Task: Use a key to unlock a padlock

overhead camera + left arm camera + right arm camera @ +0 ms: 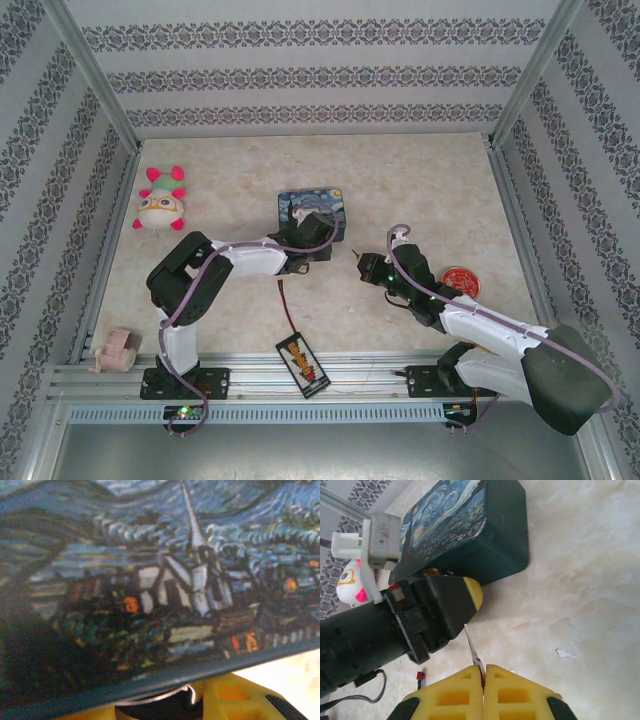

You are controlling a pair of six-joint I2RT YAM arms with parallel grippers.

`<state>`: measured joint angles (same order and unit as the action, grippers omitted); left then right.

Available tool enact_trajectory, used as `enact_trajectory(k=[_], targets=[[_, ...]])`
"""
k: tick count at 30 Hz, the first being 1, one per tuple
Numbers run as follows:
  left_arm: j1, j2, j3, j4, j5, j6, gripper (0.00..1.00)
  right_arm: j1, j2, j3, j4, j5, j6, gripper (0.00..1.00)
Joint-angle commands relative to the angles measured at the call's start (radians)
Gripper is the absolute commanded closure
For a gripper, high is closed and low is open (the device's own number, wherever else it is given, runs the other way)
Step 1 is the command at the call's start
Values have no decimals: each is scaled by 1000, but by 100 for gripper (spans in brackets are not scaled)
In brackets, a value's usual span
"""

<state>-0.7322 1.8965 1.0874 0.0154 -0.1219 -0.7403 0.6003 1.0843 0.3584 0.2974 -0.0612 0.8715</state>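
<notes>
Bench: beige marble-patterned top (420, 190), brightly lit. Walls: white wallpaper with grey damask bands (320, 75), at 9, 12 and 3 o'clock. Silvery aluminium rails (250, 385) at 6 o'clock; matching aluminium posts (95, 75) at 11 and 1.

The key (473, 650) has its head hidden between the right gripper's (483, 669) 2 pads, a thin blade protruding.
</notes>
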Motion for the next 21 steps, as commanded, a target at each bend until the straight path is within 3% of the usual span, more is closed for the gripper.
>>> enact_trajectory(k=[1,10,21], targets=[[-6,-78,-42,71,46,-67,87,10,12,-41,31,6,-16,100],[-10,-161,-160,108,59,-145,88,37,65,-29,48,8,-30,100],[-19,-166,-216,244,90,-370,86,73,130,-61,89,41,-51,100]])
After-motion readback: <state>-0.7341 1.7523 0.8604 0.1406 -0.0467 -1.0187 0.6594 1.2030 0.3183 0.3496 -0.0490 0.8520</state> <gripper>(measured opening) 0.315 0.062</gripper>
